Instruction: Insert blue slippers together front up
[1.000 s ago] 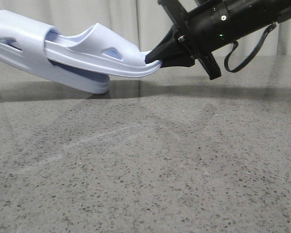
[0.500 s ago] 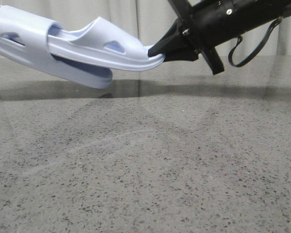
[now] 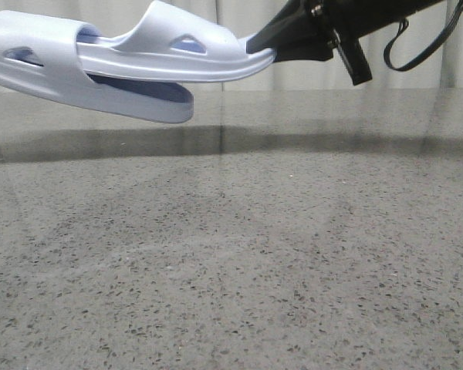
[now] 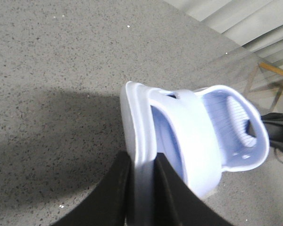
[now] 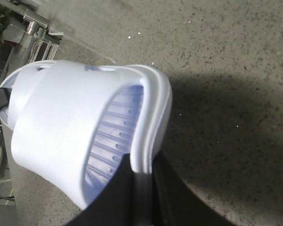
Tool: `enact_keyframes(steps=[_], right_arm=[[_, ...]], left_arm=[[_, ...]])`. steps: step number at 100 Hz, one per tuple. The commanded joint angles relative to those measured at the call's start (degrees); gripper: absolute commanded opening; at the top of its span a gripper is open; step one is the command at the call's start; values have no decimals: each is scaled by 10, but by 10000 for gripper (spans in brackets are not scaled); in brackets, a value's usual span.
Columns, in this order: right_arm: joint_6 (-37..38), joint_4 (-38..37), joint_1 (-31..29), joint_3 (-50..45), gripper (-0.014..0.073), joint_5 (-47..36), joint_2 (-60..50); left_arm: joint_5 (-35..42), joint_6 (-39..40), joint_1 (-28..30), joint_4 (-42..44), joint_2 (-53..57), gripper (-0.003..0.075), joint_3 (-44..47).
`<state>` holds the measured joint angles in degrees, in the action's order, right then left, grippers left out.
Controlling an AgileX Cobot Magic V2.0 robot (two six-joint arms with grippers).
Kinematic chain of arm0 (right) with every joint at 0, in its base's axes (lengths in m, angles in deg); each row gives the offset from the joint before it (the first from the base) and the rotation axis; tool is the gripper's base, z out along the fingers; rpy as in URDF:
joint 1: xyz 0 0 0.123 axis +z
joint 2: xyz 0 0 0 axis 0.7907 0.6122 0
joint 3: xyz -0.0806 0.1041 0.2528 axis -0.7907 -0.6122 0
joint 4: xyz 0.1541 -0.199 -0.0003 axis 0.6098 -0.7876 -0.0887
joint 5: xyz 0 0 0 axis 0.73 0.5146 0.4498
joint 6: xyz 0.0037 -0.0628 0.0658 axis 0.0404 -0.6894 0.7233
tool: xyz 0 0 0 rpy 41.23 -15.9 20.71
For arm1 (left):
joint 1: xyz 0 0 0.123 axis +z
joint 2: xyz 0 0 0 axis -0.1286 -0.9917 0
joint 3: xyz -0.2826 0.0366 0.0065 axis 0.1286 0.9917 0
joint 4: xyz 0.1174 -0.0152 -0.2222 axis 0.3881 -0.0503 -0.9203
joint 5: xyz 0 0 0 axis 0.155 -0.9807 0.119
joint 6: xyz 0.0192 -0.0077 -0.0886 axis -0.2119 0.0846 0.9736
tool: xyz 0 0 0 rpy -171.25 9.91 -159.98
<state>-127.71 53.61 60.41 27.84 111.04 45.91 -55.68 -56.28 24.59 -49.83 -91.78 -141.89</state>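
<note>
Two blue slippers hang in the air above the table, nested. The left slipper (image 3: 31, 73) tilts down to the right. The right slipper (image 3: 177, 58) lies nearly level, its heel end pushed under the left one's strap. My right gripper (image 3: 264, 45) is shut on the right slipper's toe rim, with the black fingers (image 5: 165, 193) clamping the rim (image 5: 151, 127). My left gripper (image 4: 144, 183) is shut on the left slipper's sole edge (image 4: 137, 122); it is out of the front view. The right slipper's ribbed footbed (image 4: 236, 113) shows through the strap.
The grey speckled table (image 3: 231, 254) lies below with the slippers' shadow on it. A pale curtain (image 3: 239, 15) hangs behind. A black cord loop (image 3: 417, 50) dangles from the right arm. A metal rack (image 5: 37, 42) stands beyond the table's edge.
Both slippers have risen. The right gripper has moved up and to the right, bringing the right slipper from a downward slope to nearly level. Both grips are unchanged.
</note>
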Motion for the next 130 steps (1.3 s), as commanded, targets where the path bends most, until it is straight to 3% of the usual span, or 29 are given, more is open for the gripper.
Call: enact_keyframes(steps=[1,22,48,80,89,109,130], right_arm=[[-16,15,4,18,-89,50,-43],[-4,-11,1,18,-89,49,-50],[7,-39,1,18,-89,39,-50],[17,-54,1,18,-89,20,-49],[17,-54,1,18,-89,13,-47],[17,-54,1,18,-89,2,-44],[18,-54,1,18,-88,5,-24]], left_arm=[[-56,-1,-12,-37,19,16,-17],[-25,-1,-18,-7,19,16,-17],[61,-1,-83,67,19,16,-17],[137,-1,-88,130,18,24,-17],[138,-6,-88,130,11,87,-17],[138,-6,-88,113,-29,328,-17],[148,-17,-88,111,-41,351,-17]])
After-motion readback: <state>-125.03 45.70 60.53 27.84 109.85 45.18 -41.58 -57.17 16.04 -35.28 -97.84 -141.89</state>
